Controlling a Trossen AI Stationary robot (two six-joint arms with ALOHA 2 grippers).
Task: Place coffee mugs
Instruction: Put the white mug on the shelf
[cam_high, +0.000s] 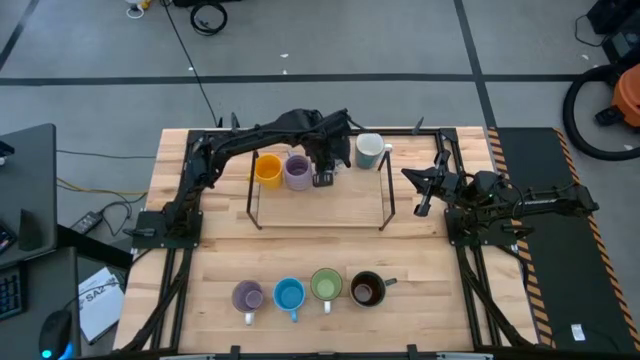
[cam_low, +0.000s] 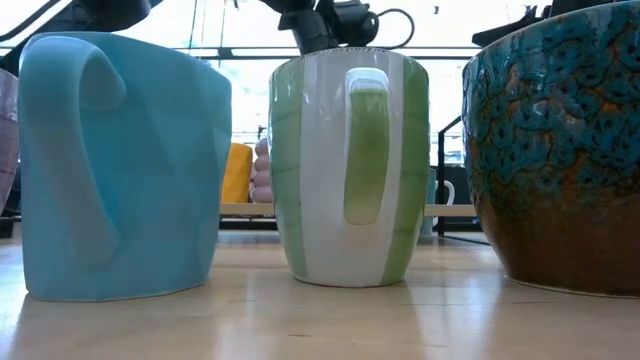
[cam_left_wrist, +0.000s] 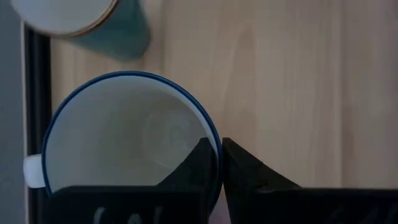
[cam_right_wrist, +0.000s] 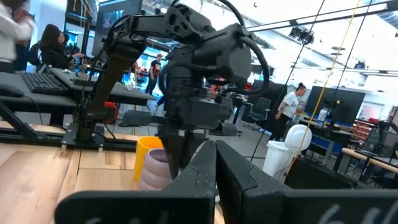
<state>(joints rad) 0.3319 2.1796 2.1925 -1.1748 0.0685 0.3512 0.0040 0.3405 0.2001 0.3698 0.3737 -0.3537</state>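
From above I count four mugs on the black wire rack (cam_high: 385, 200): orange ceramic mug (cam_high: 267, 168), lavender mug (cam_high: 297, 172), pale mug (cam_high: 369, 150), and one hidden under my left gripper (cam_high: 322, 178). Four stand in the near row.

At the left wrist, my fingers pinch the blue-rimmed white mug's wall (cam_left_wrist: 124, 134): rigid, glazed, slippery, chippable, I judge.

Right gripper (cam_high: 422, 208) sits pressed together beside the rack.

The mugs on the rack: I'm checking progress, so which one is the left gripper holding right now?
The blue-rimmed white mug, third in the rack row: the left gripper is shut on its rim, unlike the free orange mug.
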